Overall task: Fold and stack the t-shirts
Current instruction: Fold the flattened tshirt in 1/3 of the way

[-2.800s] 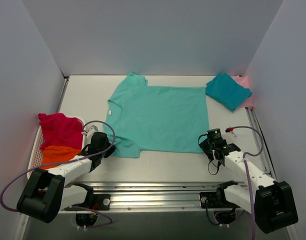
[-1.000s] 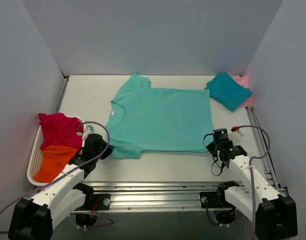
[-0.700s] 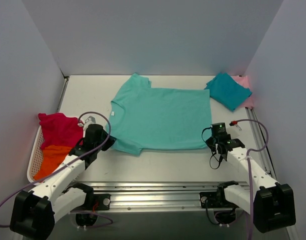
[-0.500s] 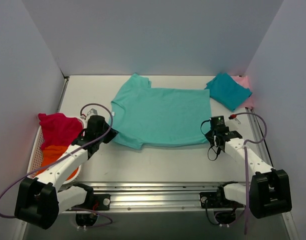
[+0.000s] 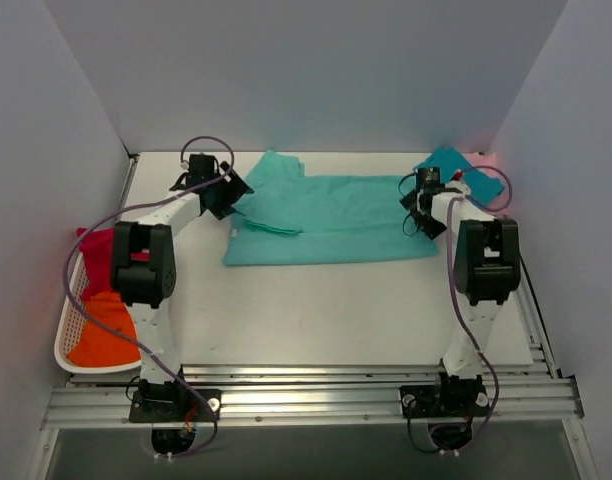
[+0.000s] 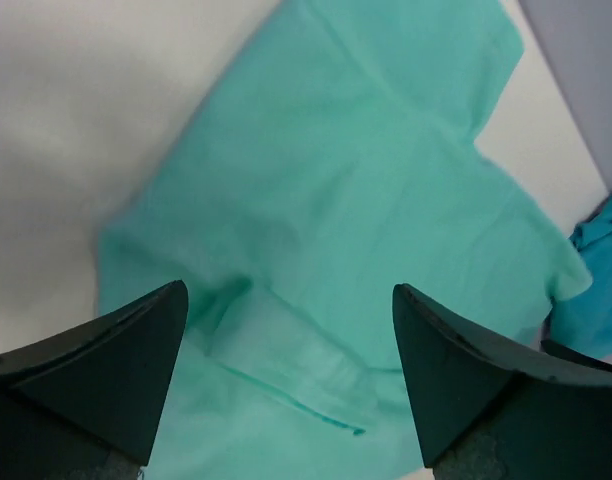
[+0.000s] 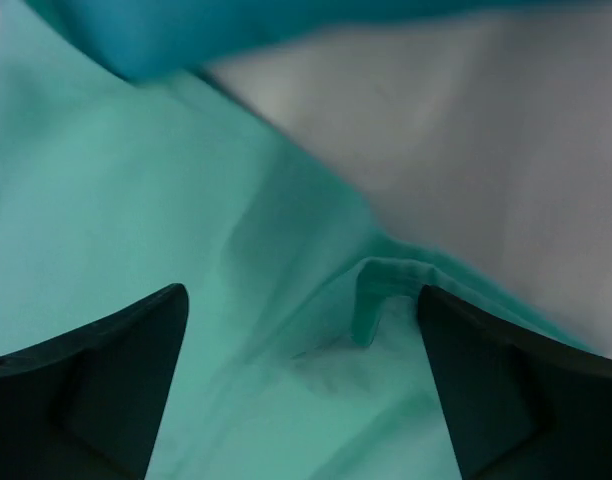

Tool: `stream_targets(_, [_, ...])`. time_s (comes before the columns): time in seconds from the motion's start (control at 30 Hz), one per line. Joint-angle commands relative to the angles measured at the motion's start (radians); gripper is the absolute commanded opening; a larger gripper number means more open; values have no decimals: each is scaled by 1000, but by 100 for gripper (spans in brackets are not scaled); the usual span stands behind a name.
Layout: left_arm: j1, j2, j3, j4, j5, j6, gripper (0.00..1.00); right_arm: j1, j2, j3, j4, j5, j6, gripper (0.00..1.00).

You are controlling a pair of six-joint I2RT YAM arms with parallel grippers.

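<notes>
- The mint-green t-shirt [image 5: 331,220] lies doubled into a long band on the table, and we place everything else from it.
- The left gripper [image 5: 226,195] hangs over the shirt's left end by the sleeve. Its fingers [image 6: 116,340] are spread wide with nothing between them.
- The right gripper [image 5: 423,208] hangs over the shirt's right end at the hem, also spread wide and holding nothing.
- We judge the step in hand to be letting go of this fold, so we should rise straight up, keeping the fingertips from dragging the top layer.
- A small turned-up lip shows at the right end, and the tucked sleeve at the left end looks rumpled. We would press both flat before the next fold.
- The darker teal t-shirt [image 5: 448,165] sits just beside the shirt's far right corner, so the right arm should keep clear of it.
- The magenta-red t-shirt [image 5: 94,255] and the orange t-shirt [image 5: 101,335] wait in the white basket [image 5: 64,352], well apart from the shirt's left end.
</notes>
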Motion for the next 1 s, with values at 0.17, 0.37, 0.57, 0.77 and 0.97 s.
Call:
stream_targets(0.17, [88, 204, 286, -11, 158, 86, 94, -17, 116, 196, -79, -5, -52, 100])
stream_targets(0.37, [106, 94, 289, -69, 121, 121, 94, -8, -9, 182, -98, 9, -57, 100])
stream_targets(0.57, [85, -161, 89, -43, -33, 158, 94, 39, -190, 138, -152, 144, -46, 100])
stream_targets(0.77, [51, -416, -149, 18, -175, 173, 94, 104, -413, 8, -93, 198, -38, 100])
stream_targets(0.97, [-70, -555, -415, 131, -276, 129, 94, 317, -388, -172, 283, 21, -97, 67])
